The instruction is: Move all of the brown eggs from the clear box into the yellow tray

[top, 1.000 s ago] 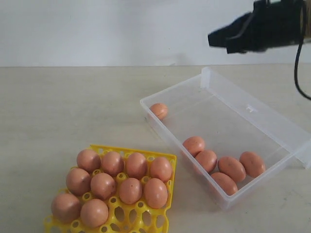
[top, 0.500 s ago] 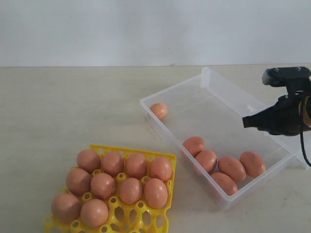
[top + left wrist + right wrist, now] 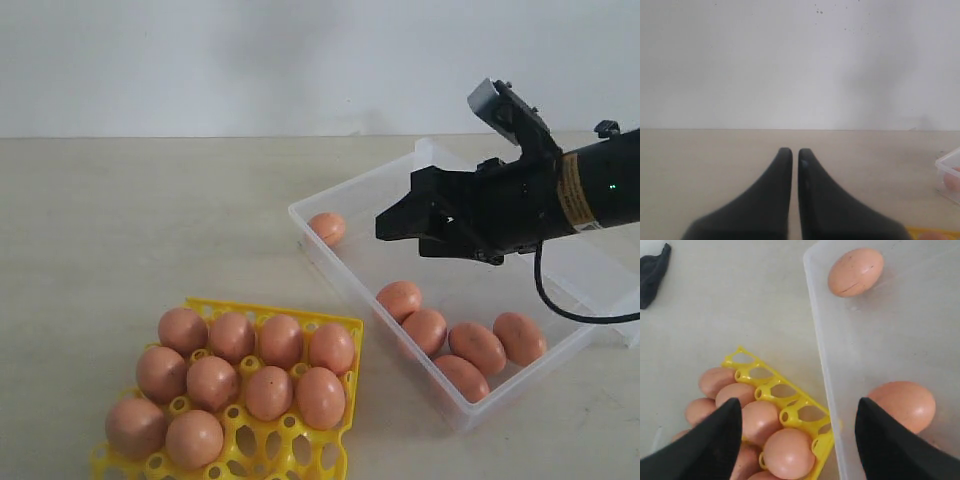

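While right jaws gape, left together, yellow tray (image 3: 270, 314) holding ten brown eggs (image 3: 268, 392), clear box (image 3: 365, 252) six

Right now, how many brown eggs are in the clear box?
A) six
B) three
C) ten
A: six brown eggs show in the clear box, one alone in a corner and five clustered at the opposite end.

Eggs (image 3: 283, 340) orange-brown, faintly speckled; tray (image 3: 262, 447) bright yellow; box (image 3: 360, 235) clear; right hand (image 3: 398, 232) black
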Available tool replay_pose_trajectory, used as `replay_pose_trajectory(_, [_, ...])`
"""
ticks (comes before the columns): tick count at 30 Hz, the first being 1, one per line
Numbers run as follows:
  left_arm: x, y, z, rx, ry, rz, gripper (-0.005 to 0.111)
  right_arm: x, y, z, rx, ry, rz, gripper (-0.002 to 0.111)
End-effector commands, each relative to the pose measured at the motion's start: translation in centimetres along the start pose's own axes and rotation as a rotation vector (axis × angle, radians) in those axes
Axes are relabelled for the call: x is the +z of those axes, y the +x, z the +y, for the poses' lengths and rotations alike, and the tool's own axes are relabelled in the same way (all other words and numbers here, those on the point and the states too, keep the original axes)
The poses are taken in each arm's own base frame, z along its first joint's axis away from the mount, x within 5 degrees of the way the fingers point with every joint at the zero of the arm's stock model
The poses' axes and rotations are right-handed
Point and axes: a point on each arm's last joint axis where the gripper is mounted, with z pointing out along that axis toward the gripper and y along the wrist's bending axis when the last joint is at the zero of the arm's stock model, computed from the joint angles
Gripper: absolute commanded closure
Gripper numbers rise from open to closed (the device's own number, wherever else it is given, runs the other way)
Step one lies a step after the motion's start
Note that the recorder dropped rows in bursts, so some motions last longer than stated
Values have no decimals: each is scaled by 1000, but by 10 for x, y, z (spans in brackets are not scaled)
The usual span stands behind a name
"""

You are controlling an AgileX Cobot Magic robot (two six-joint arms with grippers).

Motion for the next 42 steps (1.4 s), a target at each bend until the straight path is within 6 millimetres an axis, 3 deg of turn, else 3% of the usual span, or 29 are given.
replay_pose_trajectory(1, [0,-1,0,-10,-1,-9,103,0,2,-16,31,141,-54,50])
replay_pose_trajectory(5, [0,-1,0,-10,-1,-9,103,3,33,-25,89,136,37,50])
replay_pose_trajectory(7, [0,-2,0,-10,-1,-11,103,3,39,-28,101,151,48,50])
replay_pose_trajectory(18, [0,-2,0,-10,-1,-11,103,4,29,-38,235,229,-87,50])
replay_pose_trajectory(25, [0,-2,0,-10,-1,-11,103,59,41,-51,408,83,64,50])
replay_pose_trajectory(30, [0,-2,0,-10,-1,-10,103,76,40,-66,474,105,63,50])
replay_pose_trajectory(33, [0,-2,0,-10,-1,-10,103,81,32,-68,422,85,30,50])
replay_pose_trajectory(42, [0,-2,0,-10,-1,-10,103,83,2,-54,-62,-2,-4,50])
